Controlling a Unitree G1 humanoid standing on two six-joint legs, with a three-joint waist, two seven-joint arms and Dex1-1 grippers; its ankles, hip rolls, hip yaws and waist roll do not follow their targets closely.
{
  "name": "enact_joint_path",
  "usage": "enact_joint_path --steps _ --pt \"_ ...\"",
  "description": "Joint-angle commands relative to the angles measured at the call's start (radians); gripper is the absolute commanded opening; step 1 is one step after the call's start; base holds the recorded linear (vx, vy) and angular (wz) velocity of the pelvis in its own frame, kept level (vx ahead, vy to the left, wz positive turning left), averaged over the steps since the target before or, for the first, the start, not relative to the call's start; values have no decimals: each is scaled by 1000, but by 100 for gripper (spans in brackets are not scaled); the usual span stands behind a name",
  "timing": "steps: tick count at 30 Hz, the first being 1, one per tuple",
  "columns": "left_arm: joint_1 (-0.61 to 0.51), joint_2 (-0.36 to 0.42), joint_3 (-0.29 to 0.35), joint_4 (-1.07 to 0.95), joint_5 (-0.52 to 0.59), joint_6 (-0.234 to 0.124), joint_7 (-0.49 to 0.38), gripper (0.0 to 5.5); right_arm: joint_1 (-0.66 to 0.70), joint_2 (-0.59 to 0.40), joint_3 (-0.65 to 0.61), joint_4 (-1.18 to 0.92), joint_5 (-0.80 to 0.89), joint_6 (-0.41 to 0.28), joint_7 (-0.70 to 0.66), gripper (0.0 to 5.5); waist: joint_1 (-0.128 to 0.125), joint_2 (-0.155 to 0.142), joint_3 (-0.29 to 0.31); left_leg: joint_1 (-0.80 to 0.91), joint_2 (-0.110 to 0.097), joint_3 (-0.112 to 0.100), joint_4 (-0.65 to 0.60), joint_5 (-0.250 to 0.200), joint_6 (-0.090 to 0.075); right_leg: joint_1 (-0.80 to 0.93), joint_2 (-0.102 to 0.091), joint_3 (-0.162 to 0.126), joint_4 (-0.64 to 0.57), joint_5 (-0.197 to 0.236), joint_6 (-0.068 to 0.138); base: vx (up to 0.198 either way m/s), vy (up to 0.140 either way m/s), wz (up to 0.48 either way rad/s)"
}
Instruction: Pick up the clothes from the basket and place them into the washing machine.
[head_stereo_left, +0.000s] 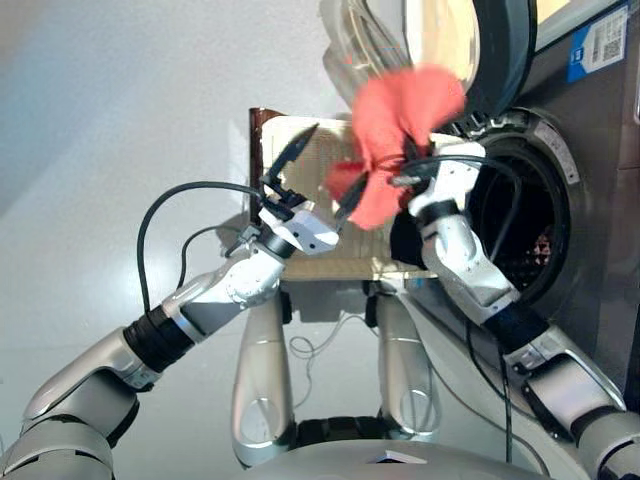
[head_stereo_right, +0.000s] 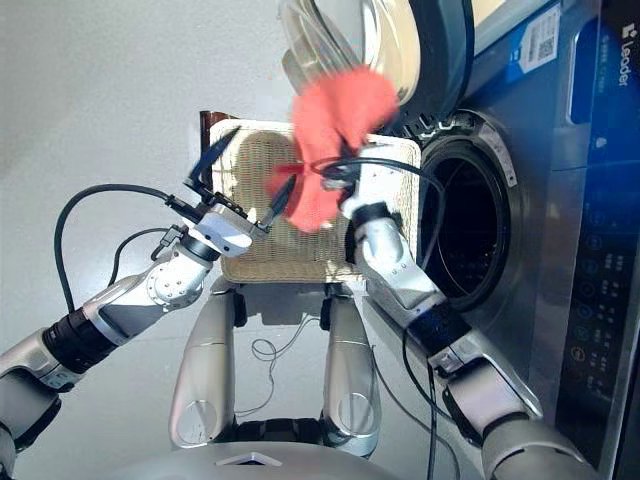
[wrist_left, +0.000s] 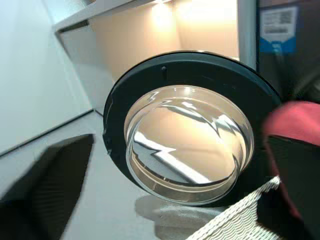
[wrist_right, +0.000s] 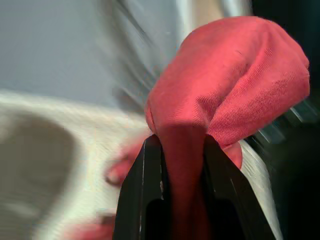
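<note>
My right gripper (wrist_right: 182, 175) is shut on a coral red garment (head_stereo_left: 400, 120), which hangs bunched in the air over the far right part of the cream woven basket (head_stereo_left: 330, 240). It is just left of the washing machine's round opening (head_stereo_right: 465, 230). The machine's glass door (wrist_left: 185, 145) stands open above the basket. Over the basket's left half, my left gripper (head_stereo_left: 325, 175) is open with nothing between its widely spread fingers. The cloth hides most of the right gripper's fingers in the eye views.
Black cables (head_stereo_left: 165, 215) loop off both arms. A brown edge (head_stereo_left: 258, 130) shows behind the basket's far left corner. The machine's control panel (head_stereo_right: 610, 250) fills the right side. Pale grey floor (head_stereo_left: 120, 120) lies to the left.
</note>
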Motion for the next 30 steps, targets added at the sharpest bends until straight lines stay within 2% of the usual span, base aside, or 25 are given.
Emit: enact_joint_path --steps 1,5,9,15,16,19,24,30 --pt "-19 -55 6 -90 -77 -107 -13 550 -69 -2 -114 45 -63 -62 -90 0 -8 61 -13 6 -20 1 63 -65 -32 -58 -13 18 -30 85 16 0 0 0" --pt "-2 -97 16 -86 -124 -104 -23 550 -93 31 -187 215 -17 -66 -142 0 1 74 -13 5 -23 -6 71 -75 -33 -56 -14 16 -22 74 15 0 0 0" --pt "-19 -121 21 -75 -157 -96 -39 550 -134 36 -211 287 38 -79 -154 0 5 82 -13 -7 -27 -9 66 -66 -34 -65 -17 13 -28 81 14 0 0 0" --pt "-4 -196 57 -76 -254 -98 -55 550 -178 52 -239 404 116 -76 -154 0 14 93 -13 -32 -34 -20 77 -70 -33 -85 -17 16 -22 77 12 0 0 0" --pt "10 -229 71 -70 -301 -98 -66 550 -199 42 -243 447 110 -63 -162 0 20 97 -13 -47 -37 -23 84 -72 -32 -97 -18 19 -15 73 10 0 0 0" --pt "30 -250 82 -77 -353 -93 -93 550 -247 3 -250 530 76 -36 -194 0 29 113 -13 -87 -44 -34 104 -78 -31 -133 -17 21 8 66 8 0 0 0" --pt "68 -238 89 -100 -366 -85 -107 550 -322 -125 -252 663 -28 34 -280 0 45 143 -13 -171 -53 -47 156 -98 -32 -215 -13 30 57 49 3 0 0 0" --pt "74 -205 90 -127 -332 -72 -91 550 -357 -271 -279 773 -47 94 -340 0 44 171 -13 -306 -63 -63 248 -121 -28 -355 -9 47 170 15 -11 -30 -7 189"
